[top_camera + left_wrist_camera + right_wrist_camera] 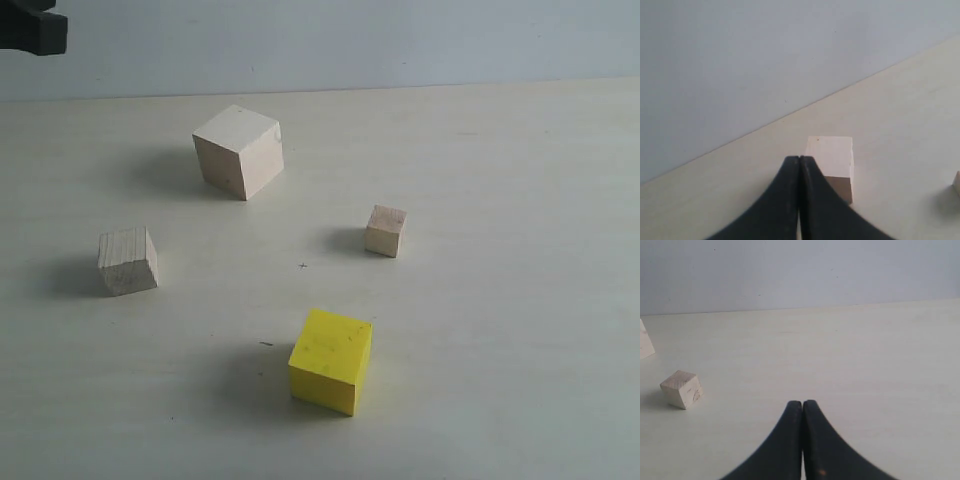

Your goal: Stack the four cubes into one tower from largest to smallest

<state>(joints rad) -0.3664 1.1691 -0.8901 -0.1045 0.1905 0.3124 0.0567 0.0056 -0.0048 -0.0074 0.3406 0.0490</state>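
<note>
Four cubes apart on worktop (pixel 520 330), exterior view: large cube (pixel 238 150) at 11 o'clock, medium cube (pixel 128 260) at 9, small cube (pixel 386 230) at 2, yellow cube (pixel 331 360) at 6. Left wrist: left tool (pixel 799 160) together, empty, large cube (pixel 832 157) just ahead. Right wrist: right tool (pixel 802 404) together, empty.

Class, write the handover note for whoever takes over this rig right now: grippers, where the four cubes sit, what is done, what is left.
Left gripper: shut, holding nothing.
Right gripper: shut, holding nothing.
Cubes, all apart on the table, by the exterior view: large wood cube at the back, medium wood cube left, small wood cube right, yellow cube at the front.
Done: nothing stacked.
Left: yellow onto large, then medium, then small.
</note>
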